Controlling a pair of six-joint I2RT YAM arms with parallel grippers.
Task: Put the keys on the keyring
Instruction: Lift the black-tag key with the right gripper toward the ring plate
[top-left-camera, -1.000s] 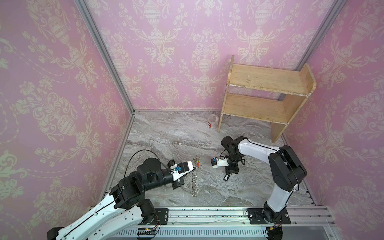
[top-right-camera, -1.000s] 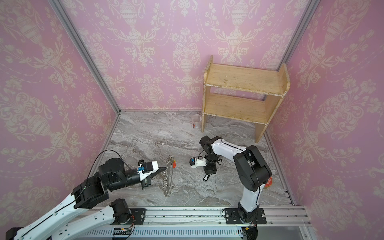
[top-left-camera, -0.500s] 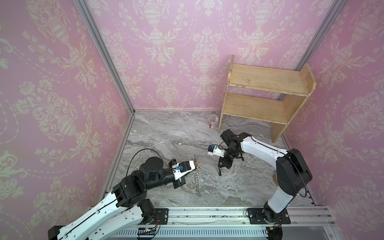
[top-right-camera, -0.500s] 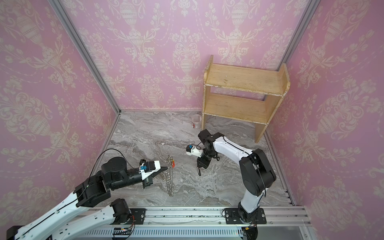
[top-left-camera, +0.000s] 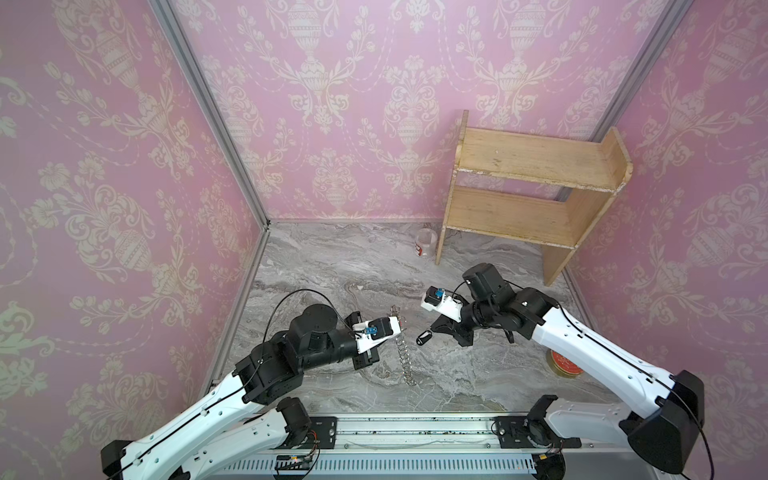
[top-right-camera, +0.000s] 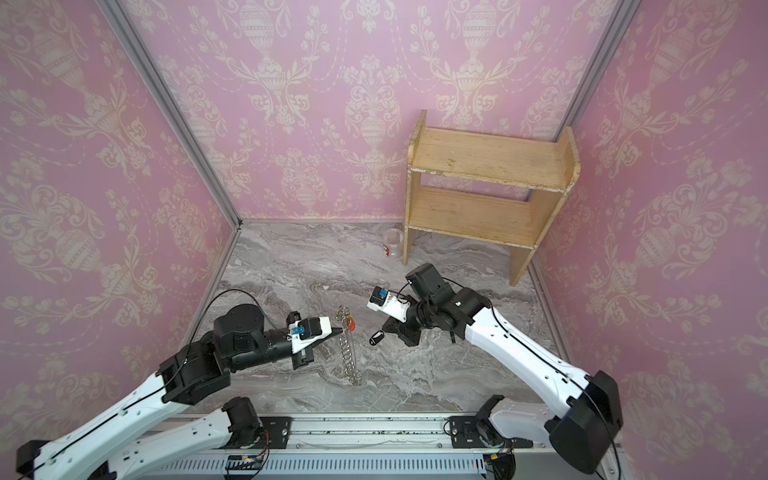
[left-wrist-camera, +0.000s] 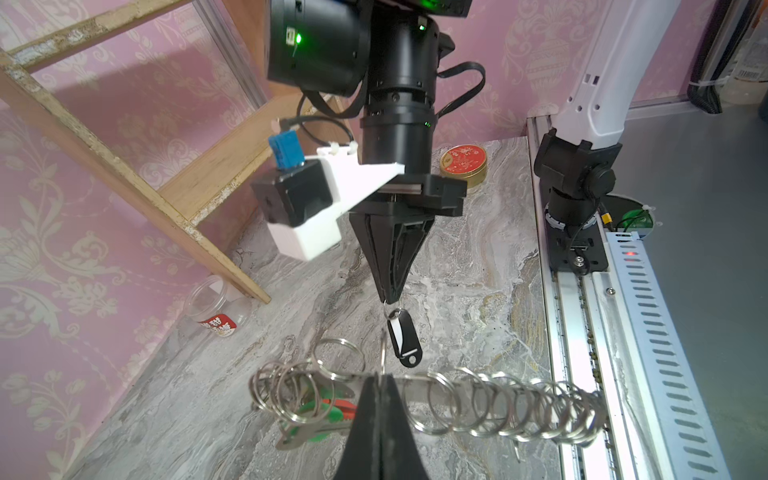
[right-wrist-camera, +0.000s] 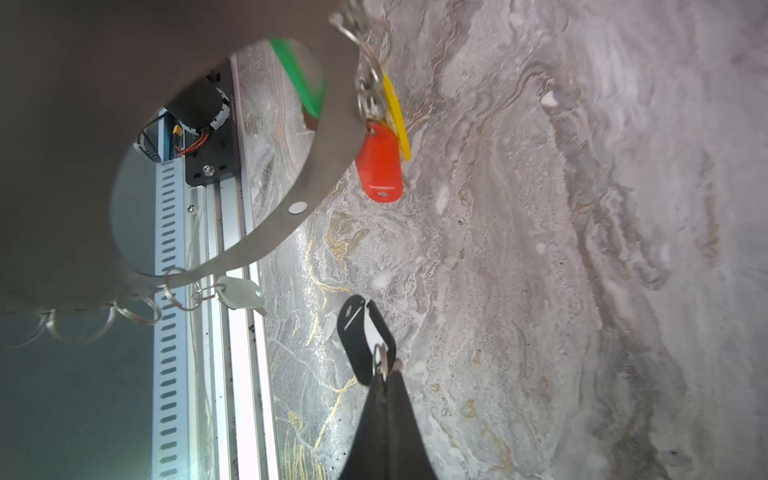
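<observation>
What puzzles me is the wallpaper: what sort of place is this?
Likely a staged robot test cell, not a home: wallpapered panels in metal framing, two arms on a rail, a wooden shelf on a marble-look tabletop.

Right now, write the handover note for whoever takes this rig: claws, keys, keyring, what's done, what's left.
Left claw: shut on the keyring, holding its upper end above the table.
Right claw: shut on the small ring of the black fob, which dangles beside the keyring, not on it.
Done: the keys with the red tag, yellow tag, green tag and white tag appear to hang from the keyring.
Left: thread the black fob on.
</observation>
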